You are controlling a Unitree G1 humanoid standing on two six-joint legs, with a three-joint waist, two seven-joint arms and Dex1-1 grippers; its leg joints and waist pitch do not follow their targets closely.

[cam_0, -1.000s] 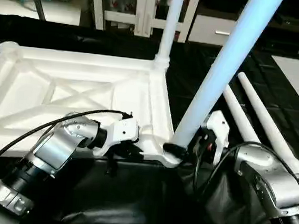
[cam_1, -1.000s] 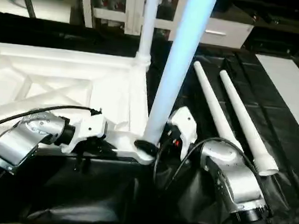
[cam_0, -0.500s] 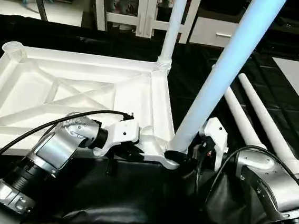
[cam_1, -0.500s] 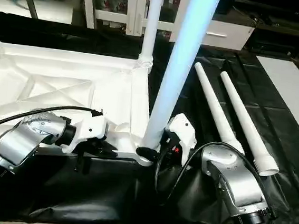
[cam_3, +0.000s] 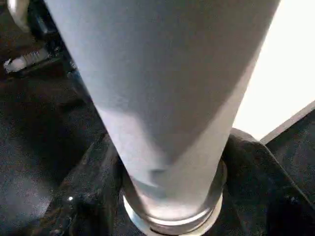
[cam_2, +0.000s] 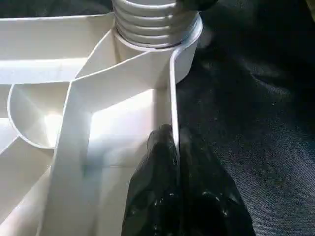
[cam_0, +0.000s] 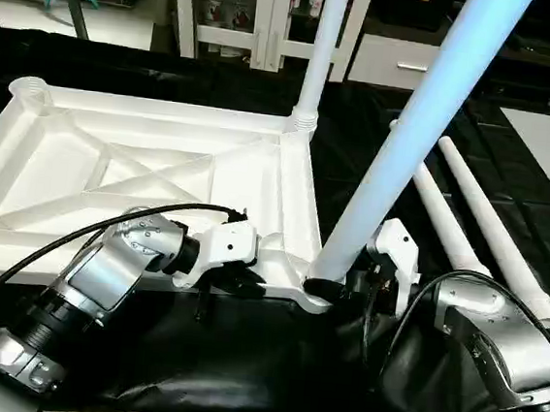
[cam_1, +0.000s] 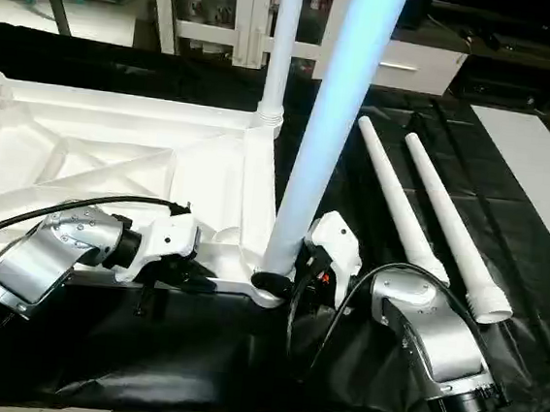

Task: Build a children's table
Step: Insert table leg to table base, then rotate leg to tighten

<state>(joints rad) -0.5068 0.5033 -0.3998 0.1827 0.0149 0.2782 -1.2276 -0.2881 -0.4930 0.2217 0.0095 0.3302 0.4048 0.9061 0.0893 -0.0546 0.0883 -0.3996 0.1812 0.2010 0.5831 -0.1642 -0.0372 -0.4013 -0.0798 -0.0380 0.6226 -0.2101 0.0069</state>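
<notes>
While I watch over the forearms, the left gripper point(cam_0: 238, 282) sits at the near rim of the table top point(cam_0: 142, 169), its black fingers point(cam_2: 162, 167) pressed onto the thin rim wall from both sides. The top lies underside up on the black cloth point(cam_0: 241, 359), X-ribs showing. At the near right corner socket point(cam_0: 318, 290), a leg point(cam_0: 414, 132) stands, leaning slightly right. My right gripper point(cam_1: 299, 278) is at its base; the wrist view shows dark pads on either side of the tube just above the socket, so I read it as clamped on, though contact is hard to confirm. Further back, a second leg point(cam_0: 320, 45) stands upright in the far right corner socket. Two loose legs point(cam_0: 478, 221) lie side by side on the cloth, right of the top. The far left socket point(cam_0: 30, 93) is open.
</notes>
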